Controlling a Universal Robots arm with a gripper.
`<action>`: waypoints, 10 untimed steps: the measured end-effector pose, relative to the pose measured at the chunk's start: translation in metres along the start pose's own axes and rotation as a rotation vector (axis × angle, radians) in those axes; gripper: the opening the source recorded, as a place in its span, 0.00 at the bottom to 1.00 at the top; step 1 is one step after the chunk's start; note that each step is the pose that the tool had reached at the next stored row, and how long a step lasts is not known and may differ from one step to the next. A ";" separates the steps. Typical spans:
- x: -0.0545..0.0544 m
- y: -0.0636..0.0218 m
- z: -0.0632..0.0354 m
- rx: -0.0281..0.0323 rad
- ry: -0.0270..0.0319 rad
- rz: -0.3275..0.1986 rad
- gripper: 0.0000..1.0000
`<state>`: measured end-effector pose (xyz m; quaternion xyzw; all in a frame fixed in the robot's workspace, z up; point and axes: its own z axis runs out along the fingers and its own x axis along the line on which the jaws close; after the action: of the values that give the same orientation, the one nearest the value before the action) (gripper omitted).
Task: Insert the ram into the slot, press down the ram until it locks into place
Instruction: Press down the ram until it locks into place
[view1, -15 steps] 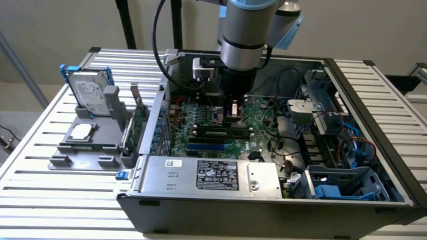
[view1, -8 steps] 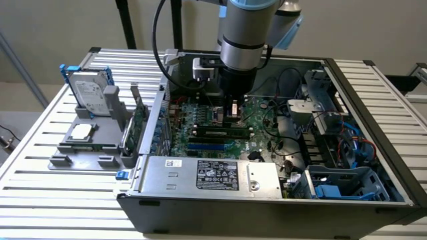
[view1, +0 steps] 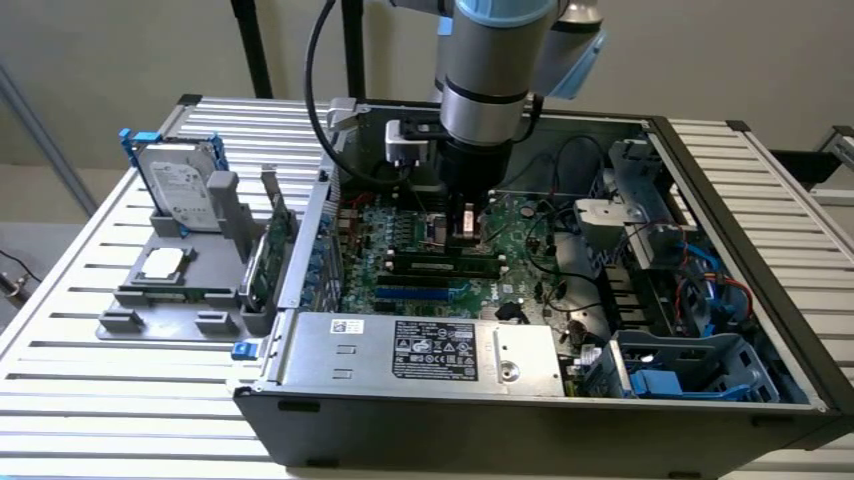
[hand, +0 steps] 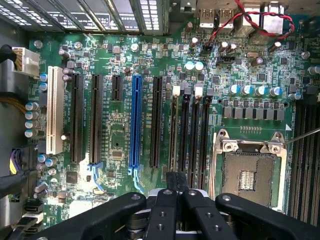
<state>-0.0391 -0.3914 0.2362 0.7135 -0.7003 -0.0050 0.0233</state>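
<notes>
Ram (view1: 438, 265) lies along one of the long black memory sockets on the motherboard (view1: 400, 225), toward the near side of the open computer case (view1: 747, 190), apparently placed already, though the angle leaves that unsure. In the wrist view the gripper (hand: 172, 192) hangs over the slot (hand: 184, 135), fingers (hand: 165, 210) pinched together with nothing between them. Pressing is still to come.

A slatted aluminium table (view1: 80, 300) spans the scene; a plain beige wall (view1: 120, 50) rises at twelve o'clock, black frame posts (view1: 250, 45) before it.
</notes>
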 end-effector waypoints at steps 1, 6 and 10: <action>0.000 0.0000 0.0012 0.0000 0.0001 0.000 0.11; 0.000 0.0005 0.0083 0.0008 0.0011 0.000 0.11; -0.001 0.0012 0.0121 0.0014 0.0016 0.000 0.11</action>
<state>-0.0408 -0.3912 0.2241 0.7135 -0.7002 -0.0039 0.0234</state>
